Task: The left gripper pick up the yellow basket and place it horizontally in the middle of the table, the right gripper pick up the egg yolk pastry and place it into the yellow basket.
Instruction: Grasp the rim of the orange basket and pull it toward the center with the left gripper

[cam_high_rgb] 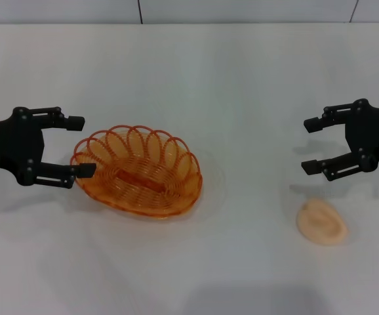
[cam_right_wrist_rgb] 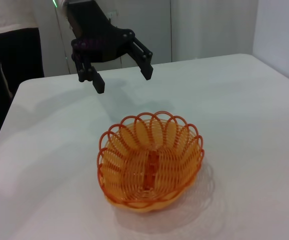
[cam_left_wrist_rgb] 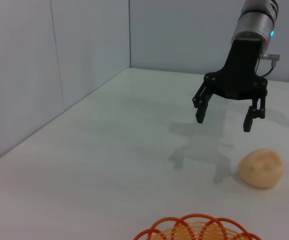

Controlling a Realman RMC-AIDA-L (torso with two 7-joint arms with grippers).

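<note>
At the left edge of the head view, the left gripper (cam_high_rgb: 80, 146) hangs with its two black fingers spread wide and holding nothing, their tips just beside the near rim of the yellow basket (cam_high_rgb: 138, 170); whether the lower fingertip touches the rim cannot be told from this angle. The basket sits upright on the table (cam_high_rgb: 242, 98), left of the frame's centre, its looped rim facing up and nothing inside it. In the right wrist view the same basket (cam_right_wrist_rgb: 150, 160) fills the centre of the frame, with the left gripper (cam_right_wrist_rgb: 123, 76) above the tabletop beyond it in the upper left, apart from the wire. Toward the right of the head view, the egg yolk pastry (cam_high_rgb: 321, 222) lies alone on the white surface in the lower right, well apart from the basket. Above it in the frame, at the right edge, the right gripper (cam_high_rgb: 311, 145) is likewise spread wide and empty, clear of the pastry; the left wrist view shows it (cam_left_wrist_rgb: 223, 118) raised above the table beside the pastry (cam_left_wrist_rgb: 261, 168).
</note>
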